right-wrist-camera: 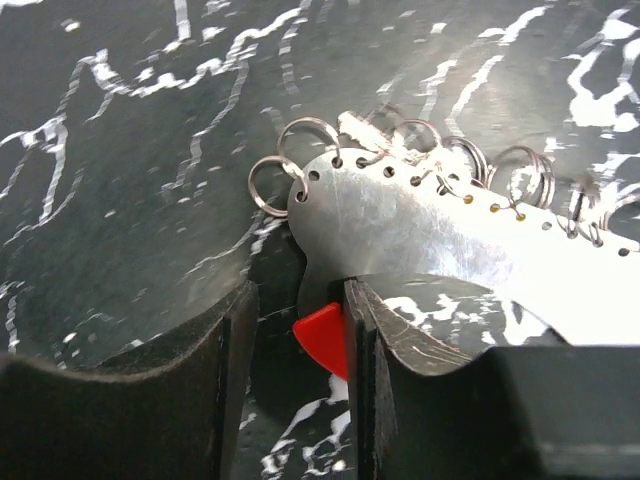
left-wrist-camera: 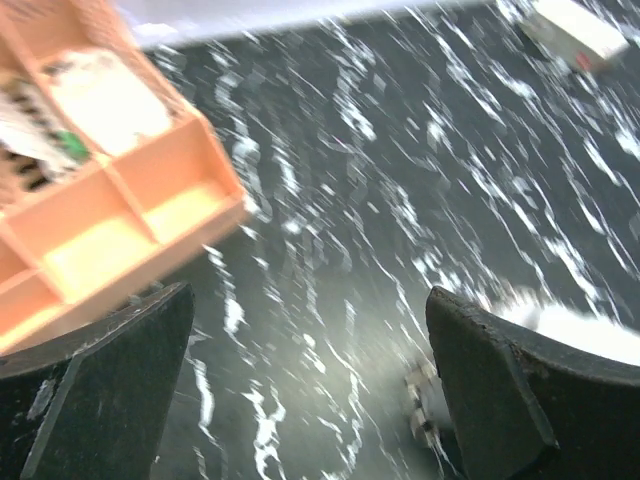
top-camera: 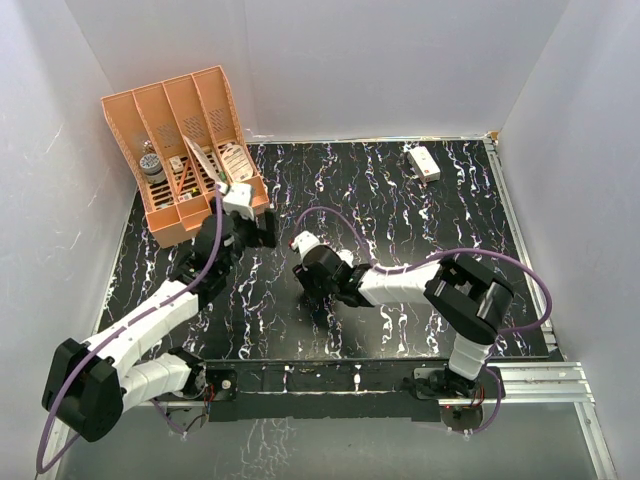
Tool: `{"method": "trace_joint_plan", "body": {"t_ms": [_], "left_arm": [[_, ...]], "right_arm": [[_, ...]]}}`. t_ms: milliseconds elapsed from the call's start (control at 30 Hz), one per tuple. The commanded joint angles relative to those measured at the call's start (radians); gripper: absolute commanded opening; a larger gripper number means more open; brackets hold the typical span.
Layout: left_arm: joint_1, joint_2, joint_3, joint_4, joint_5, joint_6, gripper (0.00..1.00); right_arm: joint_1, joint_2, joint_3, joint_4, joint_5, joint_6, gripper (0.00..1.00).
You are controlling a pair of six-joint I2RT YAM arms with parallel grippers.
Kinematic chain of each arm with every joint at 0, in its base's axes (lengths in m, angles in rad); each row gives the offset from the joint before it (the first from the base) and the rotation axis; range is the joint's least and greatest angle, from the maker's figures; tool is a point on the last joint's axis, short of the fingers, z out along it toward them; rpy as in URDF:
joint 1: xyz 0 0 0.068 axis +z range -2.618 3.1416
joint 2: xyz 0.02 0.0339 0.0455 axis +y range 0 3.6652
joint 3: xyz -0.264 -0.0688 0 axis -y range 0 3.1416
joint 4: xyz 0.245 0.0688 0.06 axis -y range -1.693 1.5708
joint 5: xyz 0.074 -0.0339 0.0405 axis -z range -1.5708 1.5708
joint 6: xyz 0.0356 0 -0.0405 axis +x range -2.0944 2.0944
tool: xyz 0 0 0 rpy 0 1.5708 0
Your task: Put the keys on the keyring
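**Top view.**
- Left gripper (top-camera: 258,228): centre left, at the orange organizer's right front corner.
- Right gripper (top-camera: 315,280): mid-frame, low over the table (top-camera: 400,220). Jaw state of both is unreadable here.
- Keys and keyring: too small to find.
- Box (top-camera: 423,162): white, upper right, well apart from both arms.
- Surface: black with white marbling.
- Room: plain white walls (top-camera: 350,60) on three sides.

**Left wrist view (blurred).**
- Left gripper (left-wrist-camera: 308,310): wide apart, nothing between the fingers (left-wrist-camera: 110,390).
- Organizer (left-wrist-camera: 130,230) upper left, box (left-wrist-camera: 575,30) upper right, marbled table (left-wrist-camera: 350,200) between them.
- The keyring's plate shows, blurred, at lower right.

**Right wrist view.**
- Right gripper (right-wrist-camera: 300,300): jaws narrow.
- Keyring (right-wrist-camera: 322,338): the red tip of its silvery plate shows, lower centre, against the right-hand finger (right-wrist-camera: 420,380), with a dark gap on its other side. Whether it is clamped, I cannot tell.
- Plate (right-wrist-camera: 400,230): flat and silvery, its neck running into the same gap. Holes line its edge, carrying small wire rings (right-wrist-camera: 270,185).
- Table (right-wrist-camera: 120,150): fills the upper left.

**Progress (judged).** Nothing is visibly threaded onto the plate's rings, so every key is yet to go on.
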Motion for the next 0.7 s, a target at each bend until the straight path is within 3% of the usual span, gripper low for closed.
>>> {"method": "trace_joint_plan", "body": {"t_ms": [0,200,400,667], "left_arm": [[0.054,-0.031,0.098,0.058,-0.189,-0.018,0.99],[0.068,-0.024,0.104,0.054,-0.199,-0.029,0.99],[0.073,-0.035,0.099,0.059,-0.197,-0.030,0.99],[0.074,-0.020,0.095,0.067,-0.185,-0.035,0.99]], "right_arm": [[0.060,-0.002,-0.040,-0.068,-0.044,-0.042,0.37],[0.060,-0.007,-0.048,-0.069,-0.022,-0.039,0.35],[0.060,-0.007,-0.049,-0.087,0.016,-0.043,0.20],[0.060,-0.105,-0.036,-0.121,0.087,-0.081,0.14]]}}
